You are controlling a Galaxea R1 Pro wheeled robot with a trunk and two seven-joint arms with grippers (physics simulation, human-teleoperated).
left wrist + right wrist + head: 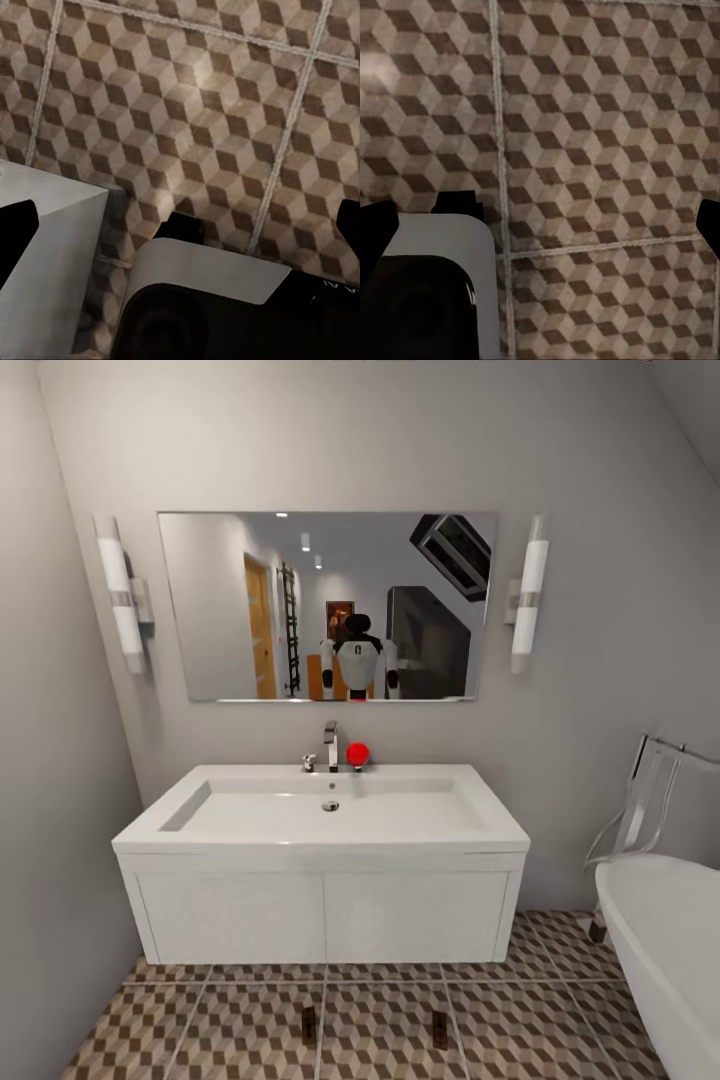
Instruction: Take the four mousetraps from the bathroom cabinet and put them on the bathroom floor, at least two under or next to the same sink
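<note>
While the head camera faces the sink wall, findings are as follows.

Mousetraps: two tiny flat dark brown rectangular traps lie on the floor in front of the vanity, one (309,1024) below the left door, the other (439,1029) below the right door; each is near the vanity front but apart from it, and the two are well apart from each other.

Bathroom sink: wide white rectangular basin (320,815) on a white two-door vanity (322,915), with a tall chrome tap (330,745) at the back rim and a small red ball-shaped object (357,753) just beside the tap.

Bathroom floor: square tiles in a brown, beige and white cube pattern with pale grout lines (250,1030); the same tiling lies beneath both wrist cameras (217,112) (600,135).

Left gripper (187,229): dark fingertips at opposite edges of the wrist picture, spread wide, holding nothing; no trap in that picture.

Right gripper (544,225): dark fingertips likewise at opposite edges, spread wide, holding and touching nothing; no trap in that picture.

Surroundings: rectangular wall mirror (325,605) reflecting the white and black robot (357,660); rounded white bathtub (665,950) at the right.
</note>
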